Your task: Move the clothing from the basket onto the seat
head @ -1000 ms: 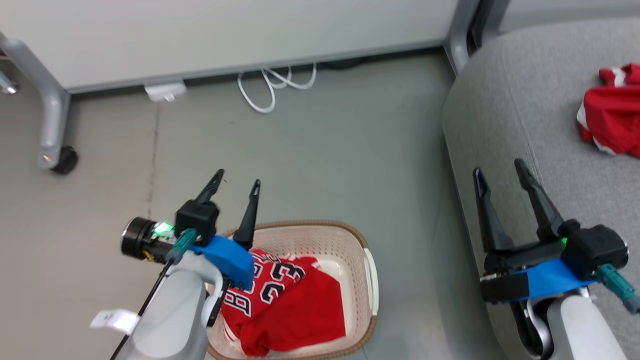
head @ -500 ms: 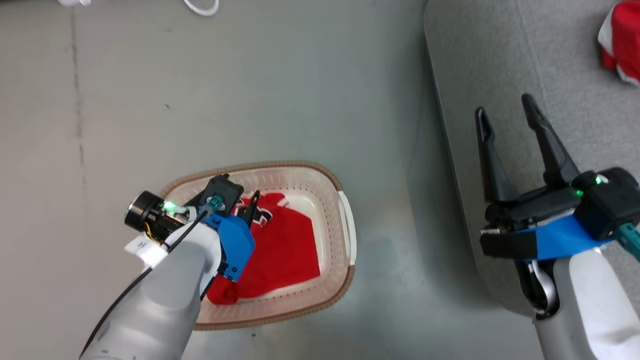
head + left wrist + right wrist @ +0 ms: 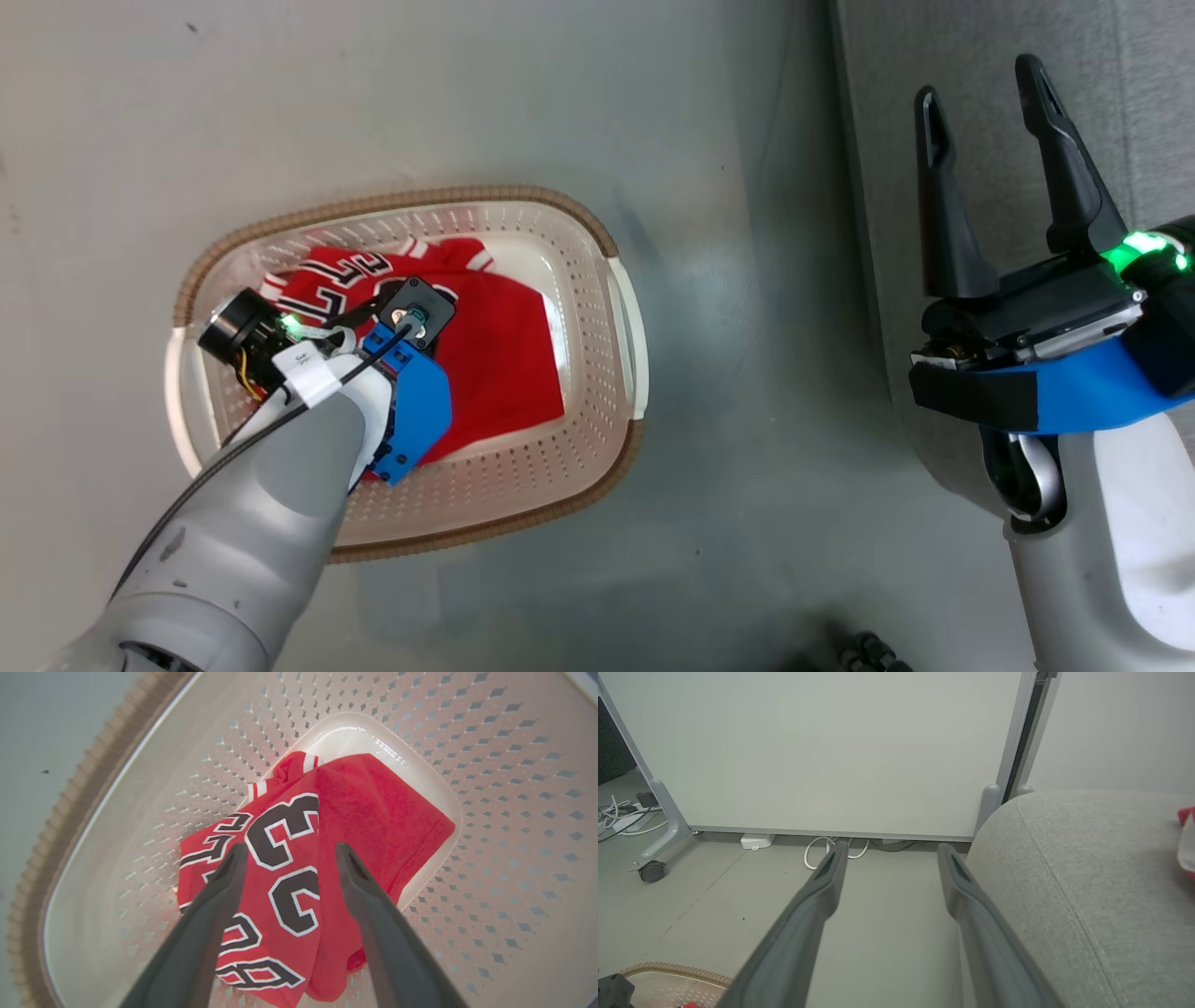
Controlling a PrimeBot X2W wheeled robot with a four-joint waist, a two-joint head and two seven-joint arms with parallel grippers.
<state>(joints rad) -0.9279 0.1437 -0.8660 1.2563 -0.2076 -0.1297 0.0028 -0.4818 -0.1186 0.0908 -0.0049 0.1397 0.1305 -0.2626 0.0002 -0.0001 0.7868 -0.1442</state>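
The cream perforated basket (image 3: 616, 308) with its brown rim stands on the floor left of the seat. Inside lies the crumpled red jersey (image 3: 504, 345) with black-white lettering (image 3: 285, 830). My left arm (image 3: 411, 411) points straight down into the basket. In the left wrist view my left gripper (image 3: 292, 851) is open, its fingers (image 3: 224, 882) straddling the jersey's numbers just above the cloth. My right gripper (image 3: 976, 79) hangs open and holds nothing over the edge of the grey seat (image 3: 878, 205). A sliver of the red shorts (image 3: 1186, 814) lies on the seat (image 3: 1087, 868) at the right edge.
A white panel (image 3: 808, 751) on a wheeled grey frame with a caster (image 3: 651, 871) stands beyond the floor. White cables (image 3: 831, 848) and a white box (image 3: 756, 841) lie at its foot. Grey floor (image 3: 728, 280) separates basket and seat.
The head camera has tilted down, shifting the whole picture. My left gripper has turned downward and dropped from above the basket's rim into the basket, over the jersey. The right gripper stays open.
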